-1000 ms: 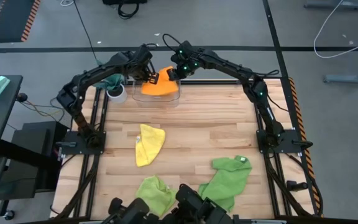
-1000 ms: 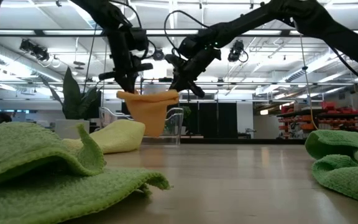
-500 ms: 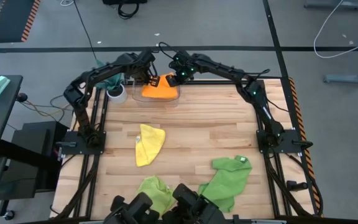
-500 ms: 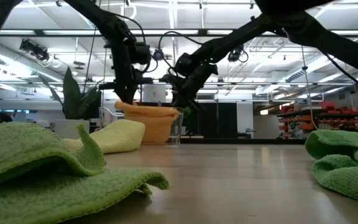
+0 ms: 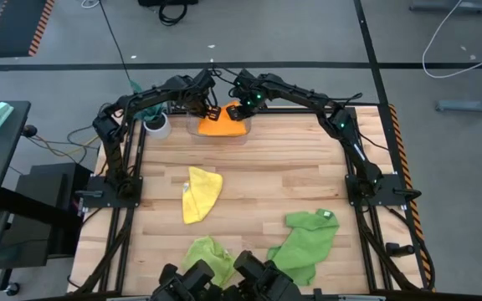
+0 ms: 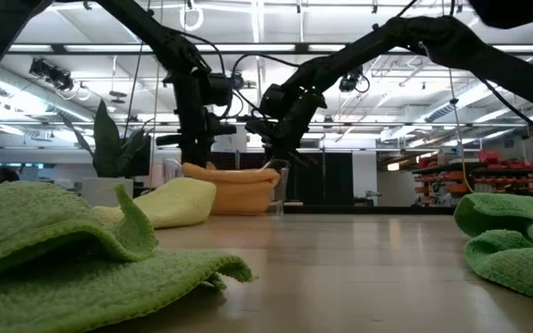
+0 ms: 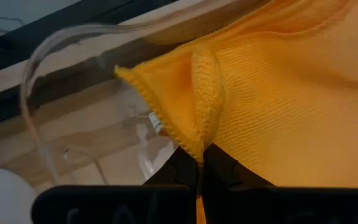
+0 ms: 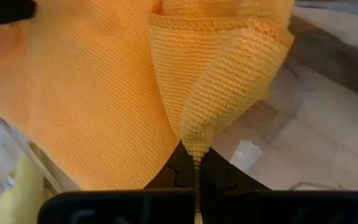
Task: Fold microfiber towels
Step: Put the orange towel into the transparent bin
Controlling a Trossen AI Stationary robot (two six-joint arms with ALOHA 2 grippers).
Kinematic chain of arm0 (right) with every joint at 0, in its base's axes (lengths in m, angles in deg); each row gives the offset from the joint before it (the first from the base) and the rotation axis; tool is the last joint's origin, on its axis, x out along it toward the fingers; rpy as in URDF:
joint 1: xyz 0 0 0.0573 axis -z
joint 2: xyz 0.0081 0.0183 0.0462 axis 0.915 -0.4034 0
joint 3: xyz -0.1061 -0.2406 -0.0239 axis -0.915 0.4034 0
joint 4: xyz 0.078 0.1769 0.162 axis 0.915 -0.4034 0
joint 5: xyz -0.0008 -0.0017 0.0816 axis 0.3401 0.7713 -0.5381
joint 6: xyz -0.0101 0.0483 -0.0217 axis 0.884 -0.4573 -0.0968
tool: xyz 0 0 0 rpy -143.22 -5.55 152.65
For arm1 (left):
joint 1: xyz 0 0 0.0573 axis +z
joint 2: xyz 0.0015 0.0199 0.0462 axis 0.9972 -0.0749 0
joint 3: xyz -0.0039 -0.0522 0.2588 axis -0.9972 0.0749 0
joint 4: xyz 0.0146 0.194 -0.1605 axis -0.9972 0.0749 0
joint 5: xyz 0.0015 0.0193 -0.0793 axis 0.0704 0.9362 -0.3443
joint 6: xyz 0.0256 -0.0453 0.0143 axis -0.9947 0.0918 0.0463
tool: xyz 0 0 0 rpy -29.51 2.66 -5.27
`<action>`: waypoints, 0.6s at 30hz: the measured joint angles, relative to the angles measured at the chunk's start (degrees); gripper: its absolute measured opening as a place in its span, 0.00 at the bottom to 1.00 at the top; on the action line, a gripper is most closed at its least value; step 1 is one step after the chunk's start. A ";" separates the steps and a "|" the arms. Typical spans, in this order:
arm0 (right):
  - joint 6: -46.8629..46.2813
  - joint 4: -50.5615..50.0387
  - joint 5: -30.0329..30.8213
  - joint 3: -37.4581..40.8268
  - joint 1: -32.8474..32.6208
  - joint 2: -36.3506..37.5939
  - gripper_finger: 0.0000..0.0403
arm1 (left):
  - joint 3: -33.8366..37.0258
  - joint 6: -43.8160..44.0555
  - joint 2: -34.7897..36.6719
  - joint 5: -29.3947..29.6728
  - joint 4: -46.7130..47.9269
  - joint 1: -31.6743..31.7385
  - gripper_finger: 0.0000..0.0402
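Note:
The orange towel (image 5: 223, 126) lies bunched in a clear bin (image 5: 197, 128) at the table's far edge. Its body rests on the bin's floor (image 6: 230, 192). My left gripper (image 5: 210, 111) and my right gripper (image 5: 243, 108) stand just above it, a little apart, each shut on one of its upper corners. The yellow towel (image 5: 200, 193) lies mid-table. The lime green towel (image 5: 207, 254) and the larger green towel (image 5: 311, 238) with its white tag (image 5: 326, 215) lie by the near edge. My left gripper pinches a hemmed corner of the orange towel (image 7: 197, 147) between its two fingers (image 7: 182, 169), coming steeply from above. The cloth folds at the corner and falls slack to the bin. My right gripper pinches the towel's other upper corner (image 8: 195, 147), folded double, between its fingers (image 8: 180, 170), slanting down from above. The cloth below it hangs slack, with its body in the bin.
A teal-leaved plant in a white pot (image 5: 156, 125) stands just left of the bin. The bin's clear walls (image 6: 278, 188) rise around the towel. Bare wood (image 5: 291, 167) lies between the bin and the other towels.
Both grippers have gone down, still shut on the orange towel's corners, and my right gripper has tipped. The towel, which hung clear below them, has sunk into the clear bin and bunched up on its floor.

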 joint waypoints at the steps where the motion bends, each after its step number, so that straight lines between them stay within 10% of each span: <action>1: 0.15 -0.65 0.24 0.00 -0.09 0.00 0.00 | 0.00 0.02 0.00 -0.21 -0.08 -0.19 0.03; 18: -0.06 -0.61 0.91 0.09 -0.40 -0.02 0.22 | 0.00 -2.14 0.00 -1.52 0.06 0.21 0.25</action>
